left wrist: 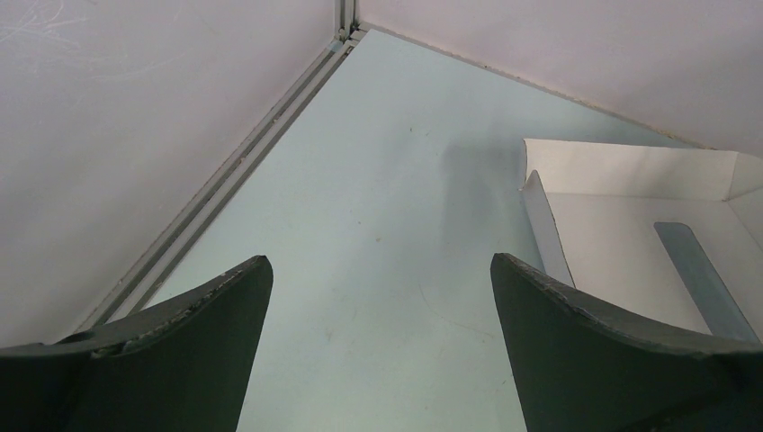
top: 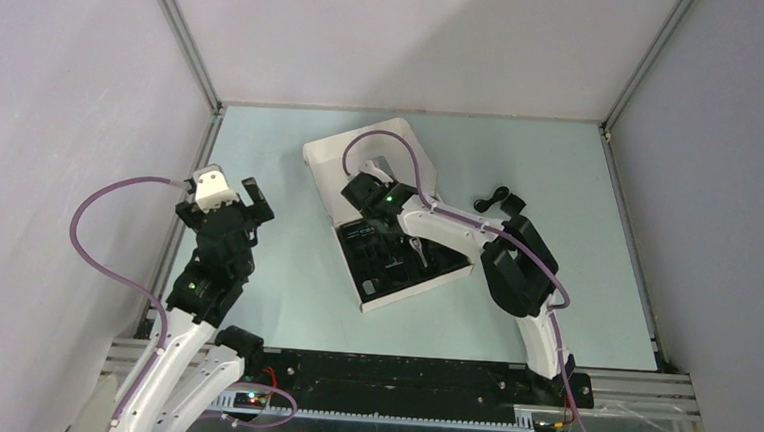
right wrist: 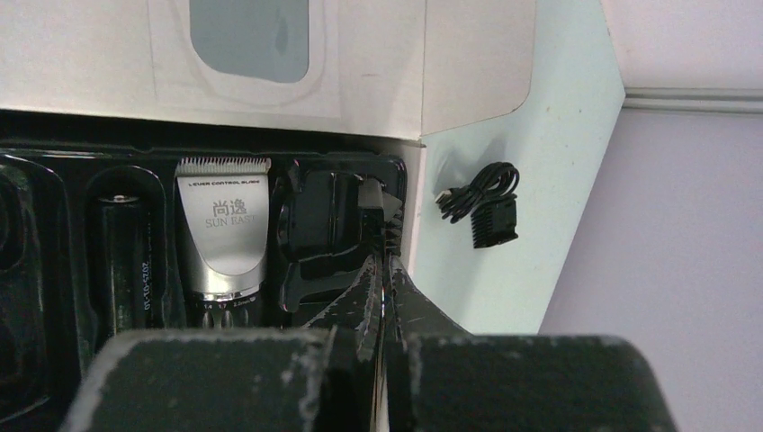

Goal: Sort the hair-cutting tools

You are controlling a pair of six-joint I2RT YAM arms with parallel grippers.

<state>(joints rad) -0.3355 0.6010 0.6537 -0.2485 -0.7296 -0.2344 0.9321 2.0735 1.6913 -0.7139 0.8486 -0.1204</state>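
The silver-and-black clipper [right wrist: 222, 238] lies in the black tray [right wrist: 54, 207] of the white box [top: 393, 292]; it also shows in the top view [top: 414, 248]. A black attachment [right wrist: 326, 220] sits in the slot beside it. My right gripper [right wrist: 382, 263] is shut, its tips at the tray's right edge against a small toothed comb piece [right wrist: 387, 229]; whether it pinches the piece is unclear. Another black attachment [right wrist: 497, 223] lies on the table right of the box, also seen from above [top: 512, 202]. My left gripper [left wrist: 378, 265] is open and empty, left of the box [top: 249, 203].
A coiled black cable [right wrist: 475, 191] lies against the loose attachment. The box's open lid [left wrist: 630, 207] stands toward the back. Walls and a metal rail [left wrist: 225, 184] enclose the table on the left, back and right.
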